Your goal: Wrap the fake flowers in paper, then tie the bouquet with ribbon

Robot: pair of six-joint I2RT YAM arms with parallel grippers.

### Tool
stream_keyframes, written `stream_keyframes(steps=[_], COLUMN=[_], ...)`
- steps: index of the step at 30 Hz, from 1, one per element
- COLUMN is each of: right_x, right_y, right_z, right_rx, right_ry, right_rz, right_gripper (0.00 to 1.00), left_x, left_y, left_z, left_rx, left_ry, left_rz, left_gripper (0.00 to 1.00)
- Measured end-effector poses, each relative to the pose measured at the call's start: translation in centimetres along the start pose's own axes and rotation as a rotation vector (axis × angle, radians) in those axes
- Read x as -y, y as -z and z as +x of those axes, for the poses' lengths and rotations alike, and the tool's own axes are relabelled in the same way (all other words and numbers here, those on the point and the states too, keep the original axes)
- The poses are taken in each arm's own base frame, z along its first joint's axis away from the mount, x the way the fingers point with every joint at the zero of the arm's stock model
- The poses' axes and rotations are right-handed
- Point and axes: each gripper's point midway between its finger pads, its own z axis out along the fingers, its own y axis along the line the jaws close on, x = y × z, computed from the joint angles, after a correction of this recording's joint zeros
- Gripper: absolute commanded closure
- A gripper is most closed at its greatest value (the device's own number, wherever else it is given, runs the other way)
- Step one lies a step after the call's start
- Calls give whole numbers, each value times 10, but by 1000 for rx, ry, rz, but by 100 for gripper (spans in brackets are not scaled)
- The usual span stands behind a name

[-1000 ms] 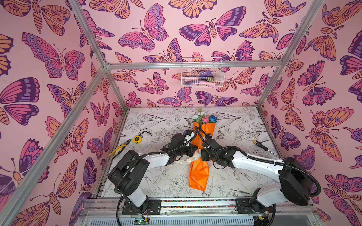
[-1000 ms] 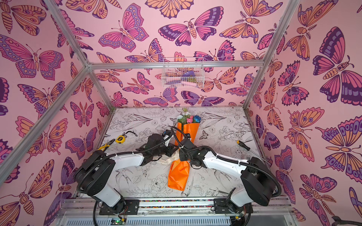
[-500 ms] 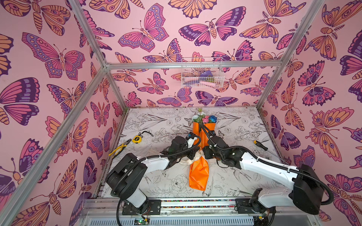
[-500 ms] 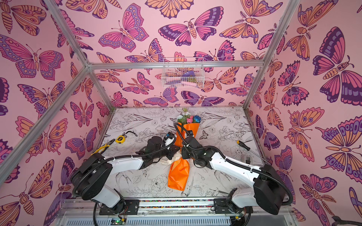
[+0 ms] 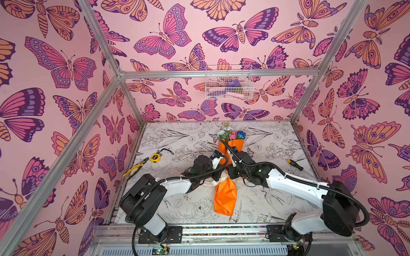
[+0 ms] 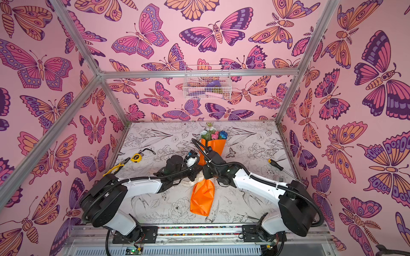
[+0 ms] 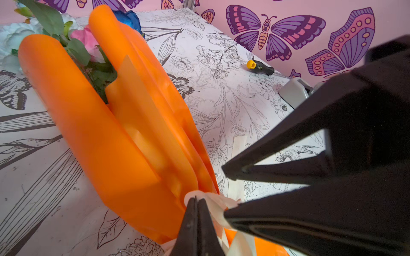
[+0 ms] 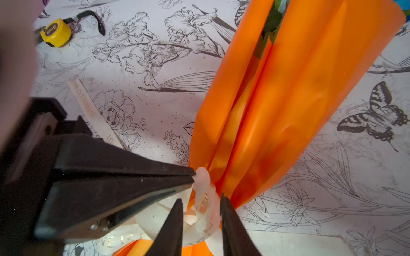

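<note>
The bouquet of fake flowers (image 5: 225, 197) (image 6: 202, 197) lies along the table in both top views, wrapped in orange paper, its pink, white and blue blooms (image 5: 233, 134) at the far end. A cream ribbon (image 8: 202, 181) (image 7: 213, 199) is bunched round its narrow waist. My left gripper (image 7: 195, 198) (image 5: 221, 176) is shut on a loop of that ribbon. My right gripper (image 8: 200, 197) (image 5: 229, 175) comes in from the opposite side, its jaws apart on either side of the ribbon bunch. The arms hide the waist in both top views.
A ribbon tail (image 8: 93, 110) trails over the table on the left. A yellow tape measure (image 5: 154, 157) and pliers (image 5: 135, 168) lie at the left, a screwdriver (image 5: 295, 164) at the right. A wire basket (image 5: 228, 84) hangs on the back wall.
Both grippers stay at the bouquet's waist. The right arm stretched outward, then drew partly back. The bouquet has hardly shifted.
</note>
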Motion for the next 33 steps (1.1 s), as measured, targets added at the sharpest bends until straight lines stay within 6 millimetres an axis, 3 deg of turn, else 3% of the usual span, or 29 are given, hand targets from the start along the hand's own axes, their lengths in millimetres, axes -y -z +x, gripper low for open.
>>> stream_keyframes(steps=[5,16,20,26,33], right_x=[-1,0,-2,-1,2], right_y=[-10,-14,-16,-18,-18], right_z=[0,1,5,12,12], right_rx=[-24,-30,-44,-56,-53], right_ry=[27,52,59,60,76], right_rz=[10,17,4,3,16], right_gripper=[73,80,79,70,70], left_x=[-4,-4,-4,2,4], left_y=[0,2,2,2,4], left_z=[0,-1,-2,-8,-8], left_rx=[4,18,25,50,56], left_ry=[-1,-7,-8,-15,-6], left_rz=[-20,-22,-23,10,32], left_gripper=[100,100,100,100,100])
